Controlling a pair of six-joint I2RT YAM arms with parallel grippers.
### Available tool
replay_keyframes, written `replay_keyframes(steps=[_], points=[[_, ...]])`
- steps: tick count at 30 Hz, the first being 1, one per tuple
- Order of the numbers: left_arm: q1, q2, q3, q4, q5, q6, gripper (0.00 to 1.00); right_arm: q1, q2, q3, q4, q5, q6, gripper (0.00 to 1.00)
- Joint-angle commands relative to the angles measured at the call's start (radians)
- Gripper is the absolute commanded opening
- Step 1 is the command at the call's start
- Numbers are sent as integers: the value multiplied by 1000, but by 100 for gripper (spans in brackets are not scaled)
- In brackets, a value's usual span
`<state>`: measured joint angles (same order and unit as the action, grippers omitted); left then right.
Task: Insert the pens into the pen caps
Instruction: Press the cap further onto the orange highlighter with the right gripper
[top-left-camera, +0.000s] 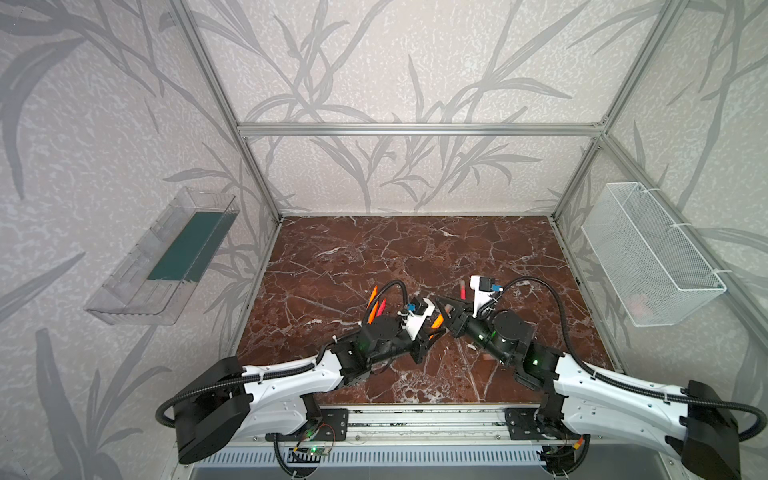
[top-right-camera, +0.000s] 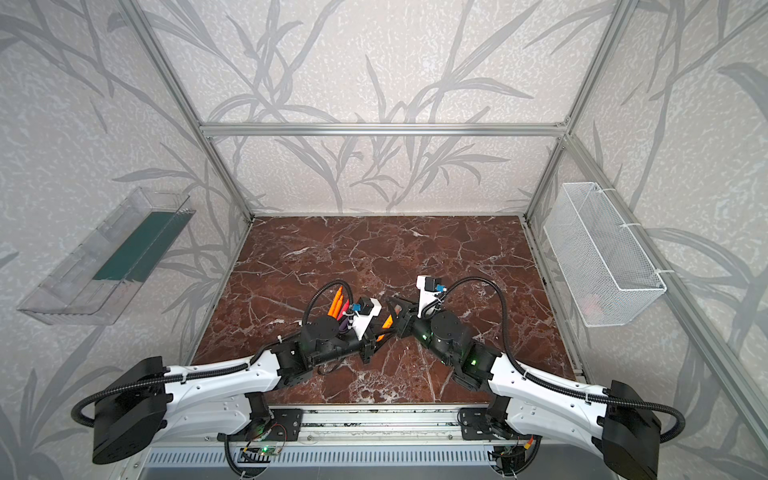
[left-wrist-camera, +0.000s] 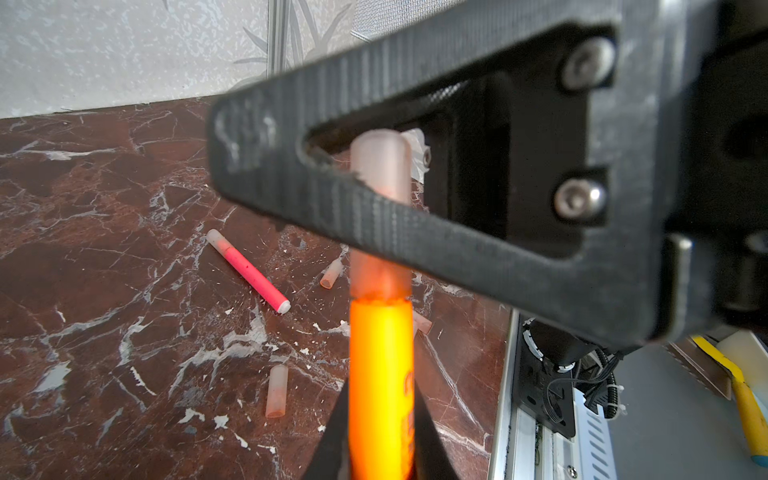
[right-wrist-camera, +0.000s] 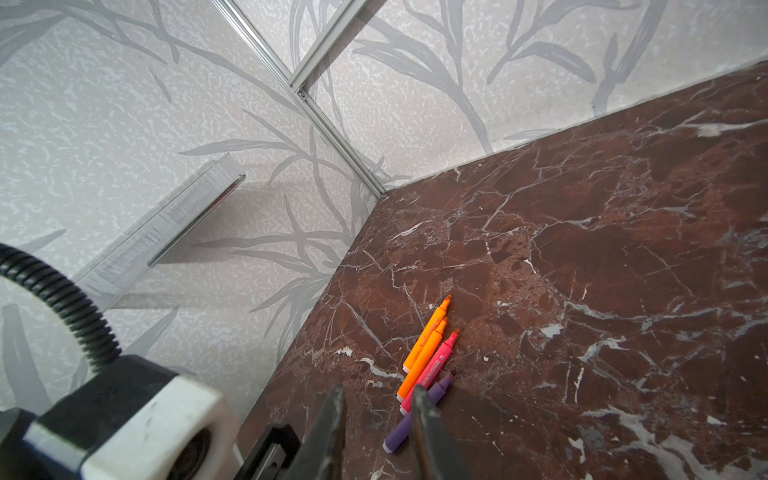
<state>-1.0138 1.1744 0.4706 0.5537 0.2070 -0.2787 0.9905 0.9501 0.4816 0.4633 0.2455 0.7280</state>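
While left fingers (left-wrist-camera: 432, 453) are clenching the orange pen (left-wrist-camera: 380, 374) over the worktop (left-wrist-camera: 104, 249) centre, right fingers (left-wrist-camera: 374, 224) are straddling its half-hidden cap (left-wrist-camera: 380, 162), hold not discernible: skewed pressing is risking cap jamming or pen slipping, dropping toward spare pens (top-left-camera: 374, 301) at nine o'clock.

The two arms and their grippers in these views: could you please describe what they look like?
The left arm and right arm have white shells, black joints with green lights, and black corrugated cable hoses tied on with white ties. Each wrist carries a white camera housing with a blue plug. The fingers are black ribbed plastic, tapered, fastened with silver screws.
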Motion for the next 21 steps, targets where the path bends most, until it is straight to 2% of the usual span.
replay_keyframes(steps=[1, 6, 7, 15, 21], points=[[-5, -4, 18, 23, -10, 26, 0, 2, -11, 33, -1, 12, -12, 21], [-3, -7, 27, 32, -55, 35, 0, 3, -5, 40, -47, -22, -8, 1], [-3, -5, 34, 30, -70, 40, 0, 3, 0, 37, -46, -36, -7, 0], [22, 4, 127, 26, -143, 93, 0, 26, 30, -41, 43, -83, 22, 0], [91, -8, 168, 38, -160, 91, 0, 143, 83, -75, 129, -44, 25, 0]])
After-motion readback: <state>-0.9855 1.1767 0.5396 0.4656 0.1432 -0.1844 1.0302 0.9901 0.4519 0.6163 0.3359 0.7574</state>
